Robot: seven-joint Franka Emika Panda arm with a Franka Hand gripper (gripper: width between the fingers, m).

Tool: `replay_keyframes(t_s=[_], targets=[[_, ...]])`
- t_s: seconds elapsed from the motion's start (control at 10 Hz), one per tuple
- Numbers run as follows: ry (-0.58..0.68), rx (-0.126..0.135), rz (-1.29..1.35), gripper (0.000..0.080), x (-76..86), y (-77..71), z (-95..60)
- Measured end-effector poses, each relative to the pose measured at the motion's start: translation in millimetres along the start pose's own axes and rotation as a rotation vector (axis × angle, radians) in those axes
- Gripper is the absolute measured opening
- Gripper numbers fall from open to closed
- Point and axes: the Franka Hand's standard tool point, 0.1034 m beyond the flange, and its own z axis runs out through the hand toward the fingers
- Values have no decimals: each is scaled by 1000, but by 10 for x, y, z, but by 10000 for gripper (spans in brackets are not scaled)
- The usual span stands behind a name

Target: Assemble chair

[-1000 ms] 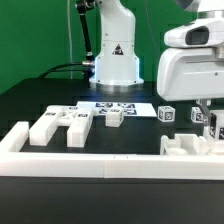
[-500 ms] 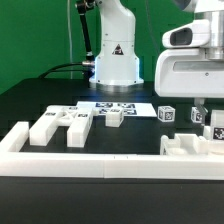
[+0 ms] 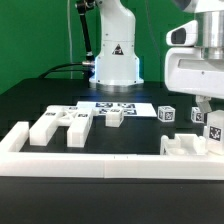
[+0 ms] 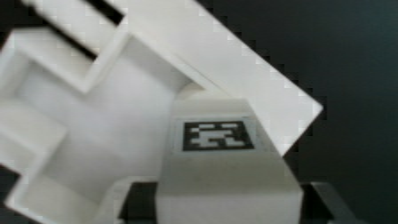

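White chair block (image 4: 214, 150) in pinched gripper (image 3: 205, 107); gripper turned in place at exterior view's right.

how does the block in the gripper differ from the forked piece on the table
The held block is a plain bar, clamped in the gripper; the forked piece has prongs and lies free on the table. Both are matte white with square tags.

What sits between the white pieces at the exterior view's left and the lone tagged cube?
One small white block on the table; the exterior view shows it.
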Motion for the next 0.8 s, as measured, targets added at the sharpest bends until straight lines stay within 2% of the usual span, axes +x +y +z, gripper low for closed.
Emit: replay_keyframes(t_s=[0.3,0.5,0.6,0.7,0.8], targets=[[-2,-1,215,290,2,8,3],[-5,-4,251,290,1,9,2],[-5,-3,244,342,-1,7,3],[-5,-3,233,504,-4,8,7],[-5,-2,204,504,-9,6,10]])
